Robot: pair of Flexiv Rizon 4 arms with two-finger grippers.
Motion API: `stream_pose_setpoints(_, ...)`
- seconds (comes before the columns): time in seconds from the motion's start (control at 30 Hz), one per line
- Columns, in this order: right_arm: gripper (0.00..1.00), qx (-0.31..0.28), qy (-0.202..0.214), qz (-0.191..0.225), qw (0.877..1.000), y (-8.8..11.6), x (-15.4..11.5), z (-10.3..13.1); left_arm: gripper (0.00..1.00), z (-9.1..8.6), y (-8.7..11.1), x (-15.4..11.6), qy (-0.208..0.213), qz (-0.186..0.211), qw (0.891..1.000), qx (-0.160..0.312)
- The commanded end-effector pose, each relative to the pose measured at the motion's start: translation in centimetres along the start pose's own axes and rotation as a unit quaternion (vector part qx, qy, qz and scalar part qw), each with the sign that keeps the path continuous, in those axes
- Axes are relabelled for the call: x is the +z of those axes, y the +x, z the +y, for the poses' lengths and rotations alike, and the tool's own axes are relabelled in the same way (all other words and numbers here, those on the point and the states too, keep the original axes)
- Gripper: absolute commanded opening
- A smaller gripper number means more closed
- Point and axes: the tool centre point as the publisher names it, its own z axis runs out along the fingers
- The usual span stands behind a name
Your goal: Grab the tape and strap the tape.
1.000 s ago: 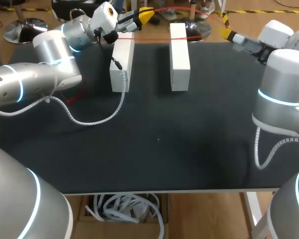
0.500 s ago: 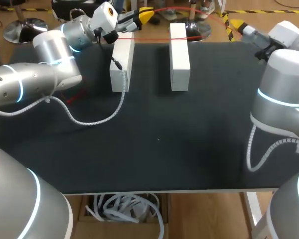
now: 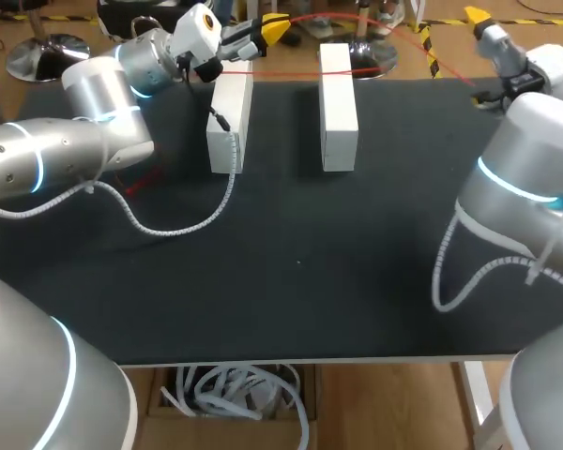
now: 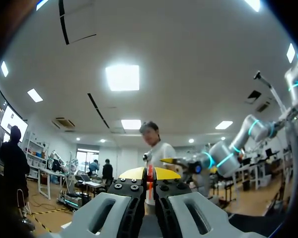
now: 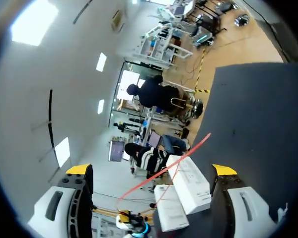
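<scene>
A thin red tape (image 3: 357, 73) runs across the tops of two white blocks (image 3: 231, 120) (image 3: 338, 105) at the table's far side, with a loop arching beyond the far edge. My left gripper (image 3: 272, 28) hangs above the left block, shut on the tape; in the left wrist view the red tape (image 4: 150, 174) is pinched between its yellow tips. My right gripper (image 3: 479, 17) is raised over the far right corner, open and holding nothing. In the right wrist view the tape (image 5: 175, 163) and both blocks (image 5: 189, 181) lie ahead of the spread right gripper (image 5: 151, 170).
The black table (image 3: 300, 272) stretches toward me in front of the blocks. A white coiled cable (image 3: 183, 225) from the left arm lies across its left part. A short red piece (image 3: 143, 182) lies beside the left arm.
My right gripper has swung up and to the right, away from the table's far edge and the tape's end. The left arm and the tape in its gripper have stayed still.
</scene>
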Motion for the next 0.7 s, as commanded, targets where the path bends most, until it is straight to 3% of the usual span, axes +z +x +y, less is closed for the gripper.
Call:
stream_pose_setpoints(0.03,1.00,0.206,-0.082,0.166,0.961,-0.9,0.9,-0.3,0.00,-0.1,0.1,0.1,-0.001,-0.002,1.000,0.000)
stream_pose_setpoints(0.37,1.00,0.215,-0.107,0.180,0.954,0.0,2.2,1.2,0.00,-0.1,0.1,0.1,-0.001,-0.002,1.000,0.000)
stream_pose_setpoints(0.7,1.00,0.204,-0.125,0.178,0.955,0.7,3.0,3.4,0.00,-0.1,0.1,0.1,-0.001,-0.002,1.000,0.000)
